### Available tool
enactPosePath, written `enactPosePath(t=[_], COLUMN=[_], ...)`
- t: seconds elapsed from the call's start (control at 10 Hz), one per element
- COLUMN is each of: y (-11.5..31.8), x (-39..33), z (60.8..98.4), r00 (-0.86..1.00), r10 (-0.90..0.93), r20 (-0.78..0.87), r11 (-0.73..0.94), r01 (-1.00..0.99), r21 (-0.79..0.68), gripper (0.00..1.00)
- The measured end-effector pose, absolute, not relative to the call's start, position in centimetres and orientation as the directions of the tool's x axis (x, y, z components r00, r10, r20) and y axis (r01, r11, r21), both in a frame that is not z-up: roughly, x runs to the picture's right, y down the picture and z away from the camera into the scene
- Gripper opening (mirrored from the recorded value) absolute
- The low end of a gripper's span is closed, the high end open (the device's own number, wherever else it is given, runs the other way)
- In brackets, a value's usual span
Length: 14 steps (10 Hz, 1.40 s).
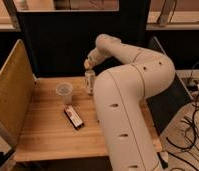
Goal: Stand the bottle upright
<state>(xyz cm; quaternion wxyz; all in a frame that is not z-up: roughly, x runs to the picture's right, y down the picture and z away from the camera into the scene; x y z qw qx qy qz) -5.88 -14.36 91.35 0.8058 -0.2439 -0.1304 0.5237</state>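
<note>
The end effector [87, 64] hangs over the far part of the tabletop [48, 132], its fingers at the top of the bottle [89, 81]. The bottle is directly below it, with its long axis vertical, so it appears already upright; whether they touch I cannot tell. The translucent cup [64, 92] stands just to its left, the dark packet [73, 116] lies nearer. Nothing stands between the end effector and the bottle.

Gripper [87, 65] at top of bottle [89, 81], contact unclear, cup [64, 92] beside (packet [73, 116] nearer)
</note>
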Motion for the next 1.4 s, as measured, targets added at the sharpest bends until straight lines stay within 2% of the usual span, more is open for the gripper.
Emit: enactPosePath(t=[1.2,1.4], y=[-13.3,-13.3], x=[-5.8,-5.9], z=[91.3,91.3], r00=[0.485,0.485], r10=[0.873,0.873], r20=[0.048,0.049], r11=[0.418,0.418], r01=[-0.694,-0.694], r21=[-0.586,-0.586], gripper=[0.0,0.06])
